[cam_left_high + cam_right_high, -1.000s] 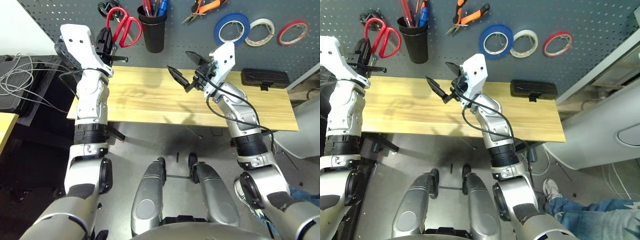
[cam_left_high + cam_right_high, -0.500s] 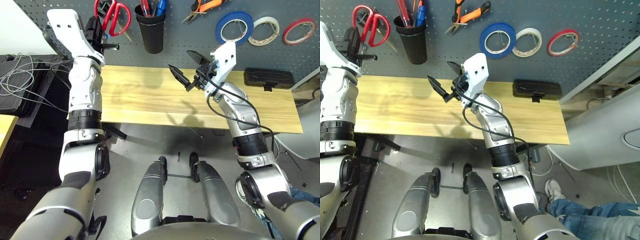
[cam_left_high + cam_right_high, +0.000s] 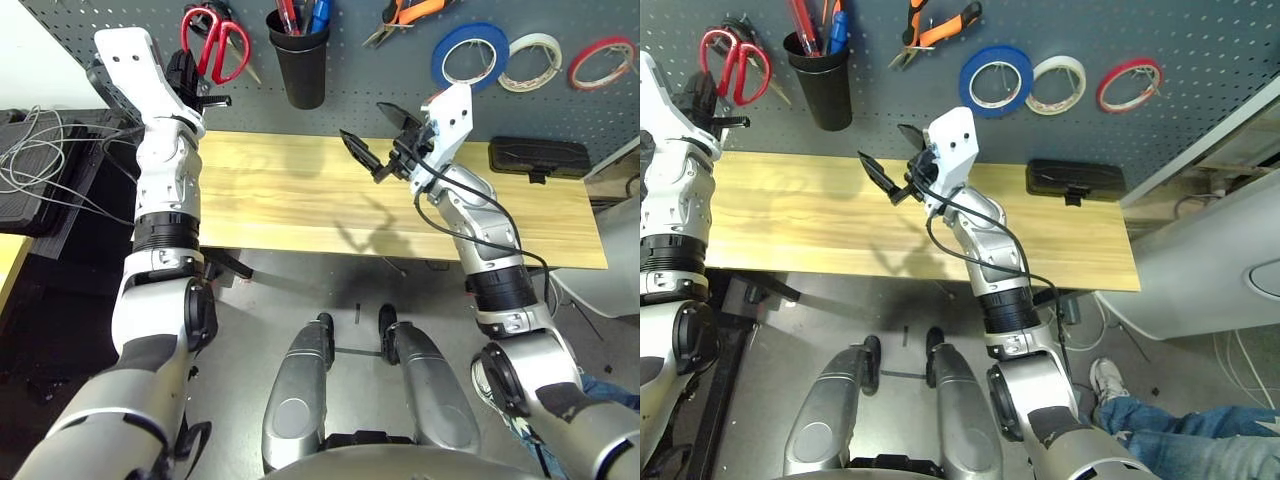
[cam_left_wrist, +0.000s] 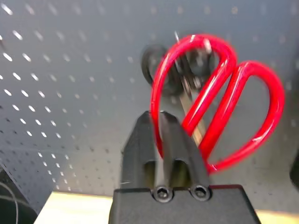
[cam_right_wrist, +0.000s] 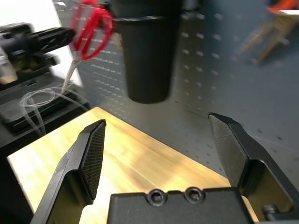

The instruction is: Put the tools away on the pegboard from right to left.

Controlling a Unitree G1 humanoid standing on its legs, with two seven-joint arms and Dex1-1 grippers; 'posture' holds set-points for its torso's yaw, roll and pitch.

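Left gripper (image 4: 160,122) grasps the red-handled steel scissors (image 4: 219,121) at the dark grey perforated pegboard's (image 3: 400,75) left end; if you release before the hook engages, they drop.

Silver-white arms, black-fingered grippers

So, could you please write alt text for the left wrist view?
Red-handled scissors are held in front of the grey pegboard, with the left gripper right at one handle loop, fingers close together. Black-handled scissors hang behind them.
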